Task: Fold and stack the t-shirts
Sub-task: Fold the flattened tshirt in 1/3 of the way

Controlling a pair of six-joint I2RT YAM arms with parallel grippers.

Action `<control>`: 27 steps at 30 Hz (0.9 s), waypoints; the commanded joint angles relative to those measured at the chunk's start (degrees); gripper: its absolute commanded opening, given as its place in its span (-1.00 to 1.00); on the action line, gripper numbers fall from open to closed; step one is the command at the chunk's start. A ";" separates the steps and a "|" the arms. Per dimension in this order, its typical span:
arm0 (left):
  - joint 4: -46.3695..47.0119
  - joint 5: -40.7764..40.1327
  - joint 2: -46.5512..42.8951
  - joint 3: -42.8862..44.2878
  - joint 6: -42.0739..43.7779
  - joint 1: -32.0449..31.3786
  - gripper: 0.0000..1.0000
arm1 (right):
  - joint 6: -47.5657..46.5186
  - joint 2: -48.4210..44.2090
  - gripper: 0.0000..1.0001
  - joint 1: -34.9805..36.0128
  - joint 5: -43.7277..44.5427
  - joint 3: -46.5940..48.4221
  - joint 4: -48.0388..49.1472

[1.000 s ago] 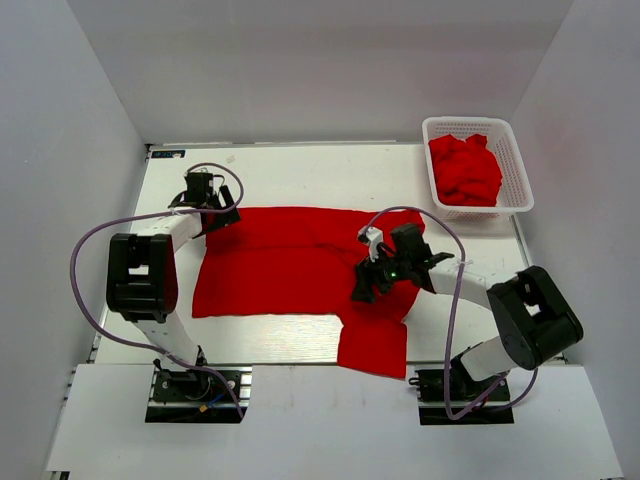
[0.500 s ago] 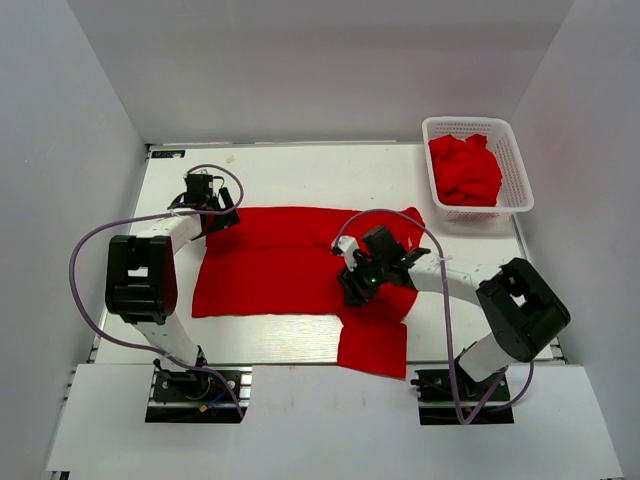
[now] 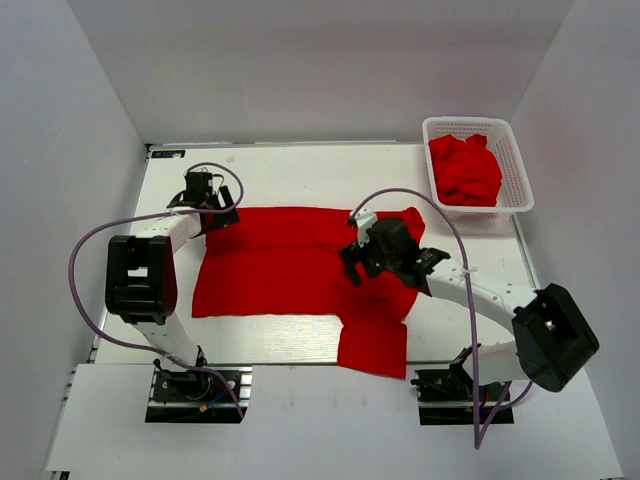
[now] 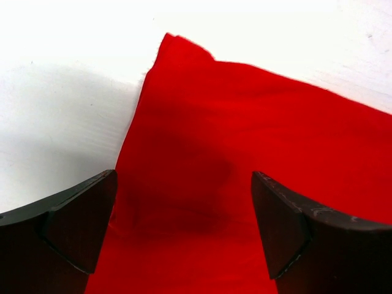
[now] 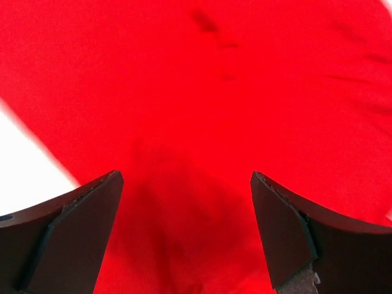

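A t-shirt lies spread on the counter; left claw over its far left corner, right claw over its right part; other t-shirts in the basket, far right.

White lattice basket on table

Two robot arms share one build: white tubular links joined by chunky black joint housings. A thin lilac cable loops loosely along both the left arm and the right arm. Each arm stands on a dark metal base plate. Close up, the fingers are matte black, blunt wedges with chamfered edges.
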 commanded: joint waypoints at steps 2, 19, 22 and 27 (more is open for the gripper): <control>-0.10 4.21 -1.21 3.83 0.81 -0.29 1.00 | 10.53 3.95 0.81 -3.14 18.41 3.59 2.00; -1.76 10.65 18.65 14.82 0.28 0.41 1.00 | 20.48 28.37 0.81 -20.72 5.08 19.06 -0.98; -2.29 10.65 20.86 16.92 -0.25 0.42 1.00 | 20.74 33.47 0.81 -23.09 4.11 24.24 -2.05; -4.40 10.12 26.82 23.77 -0.25 0.42 1.00 | 18.99 43.13 0.81 -25.74 0.76 37.14 -7.58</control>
